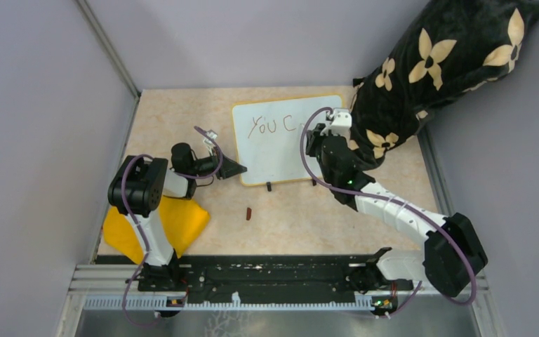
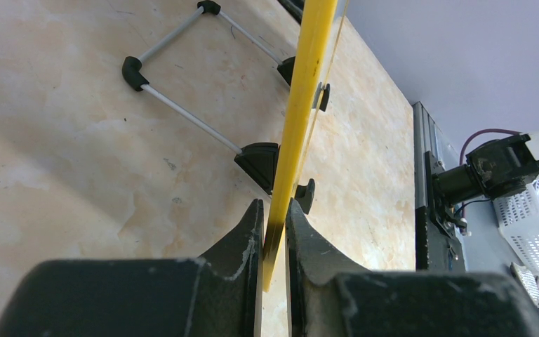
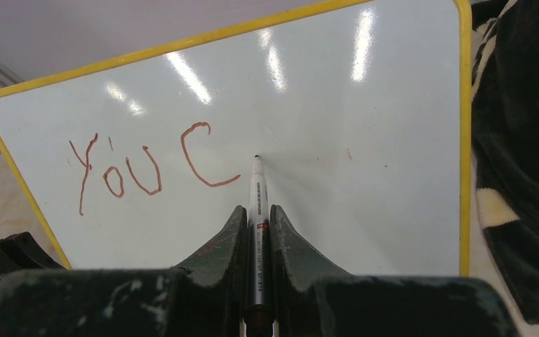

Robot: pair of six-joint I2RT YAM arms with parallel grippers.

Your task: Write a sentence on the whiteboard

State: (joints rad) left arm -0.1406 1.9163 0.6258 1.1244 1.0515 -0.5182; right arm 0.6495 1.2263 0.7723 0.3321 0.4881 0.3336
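One whiteboard [image 1: 275, 156], one marker [image 3: 257, 193], four letters of the sentence [image 3: 144, 168]: "YOU C". Left end effector [image 2: 274, 228] pinches the board's yellow edge, jaws narrow; only the left wrist view shows the rear wire stand [image 2: 182, 116]. Right end effector [image 3: 257, 219] clamps the marker, tip at the board just ahead, right of the "C".

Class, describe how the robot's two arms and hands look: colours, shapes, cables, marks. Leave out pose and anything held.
The left arm and right arm have white tubular links between boxy black joint housings, with a purple cable looping along each. The left hand and right hand are black, with wedge-shaped fingers scuffed pale at the edges.
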